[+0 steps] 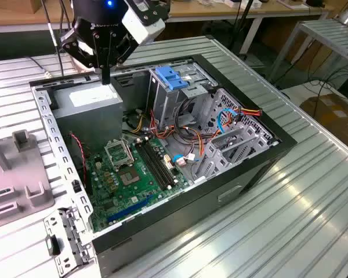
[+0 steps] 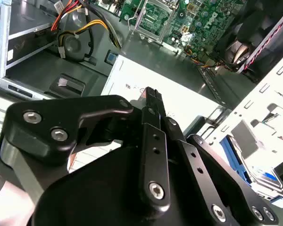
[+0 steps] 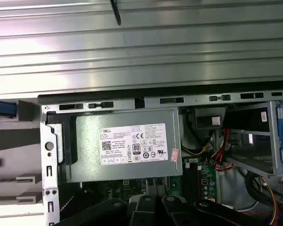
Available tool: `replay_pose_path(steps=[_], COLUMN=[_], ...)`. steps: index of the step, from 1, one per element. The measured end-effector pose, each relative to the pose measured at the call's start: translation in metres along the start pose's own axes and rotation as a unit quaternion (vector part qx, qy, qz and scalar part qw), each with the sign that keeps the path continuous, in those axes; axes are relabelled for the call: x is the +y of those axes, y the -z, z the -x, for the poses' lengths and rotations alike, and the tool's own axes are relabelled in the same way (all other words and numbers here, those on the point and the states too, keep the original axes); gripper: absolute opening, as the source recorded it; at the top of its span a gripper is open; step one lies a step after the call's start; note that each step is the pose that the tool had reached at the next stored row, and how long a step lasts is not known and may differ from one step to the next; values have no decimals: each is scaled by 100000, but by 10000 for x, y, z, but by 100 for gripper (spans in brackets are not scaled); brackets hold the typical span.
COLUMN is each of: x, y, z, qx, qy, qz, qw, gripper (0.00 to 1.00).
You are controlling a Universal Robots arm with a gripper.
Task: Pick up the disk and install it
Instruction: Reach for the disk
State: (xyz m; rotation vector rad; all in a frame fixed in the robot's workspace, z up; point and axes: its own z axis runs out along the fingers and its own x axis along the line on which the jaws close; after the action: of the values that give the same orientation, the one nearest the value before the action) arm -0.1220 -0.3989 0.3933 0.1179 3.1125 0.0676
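The black gripper [image 2: 151, 96], its fingers pressed together on nothing, hangs just above the big grey metal power-supply box with a white sticker [image 1: 88, 103], inside the open black computer case [image 1: 191, 214]. Beside that box, outside the case's perforated metal wall [image 2: 262, 101], sits the silver-grey disk with blue plastic rails [image 2: 257, 172]. Beyond the box lies the green motherboard [image 2: 203, 19].
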Motion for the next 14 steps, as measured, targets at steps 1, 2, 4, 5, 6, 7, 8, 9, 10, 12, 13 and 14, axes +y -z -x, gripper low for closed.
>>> replay_pose_path(steps=[1,2,4,5,6,7,8,9,10,12,13,14], x=[0,0,-1,-2,-3,-3,-4,-4,-5,-6,-6,-7], y=[0,1,0,1,1,1,1,2,2,2,2,2], z=[-1,-9,-17,-30,-37,-45,-54,-61,-66,-78,-85,-91], qx=[-2,3,-2,-4,-2,-2,-3,0,0,0,0,-1], qy=[-1,-3,-7,-2,-3,-2,0,-2,-2,-2,0,-1], qz=[1,-5,3,2,-1,-1,2,1,1,-2,1,2], qw=[100000,100000,100000,100000,100000,100000,100000,100000,100000,100000,100000,100000], gripper=[11,11,11,11,11,11,11,11,11,11,11,11])
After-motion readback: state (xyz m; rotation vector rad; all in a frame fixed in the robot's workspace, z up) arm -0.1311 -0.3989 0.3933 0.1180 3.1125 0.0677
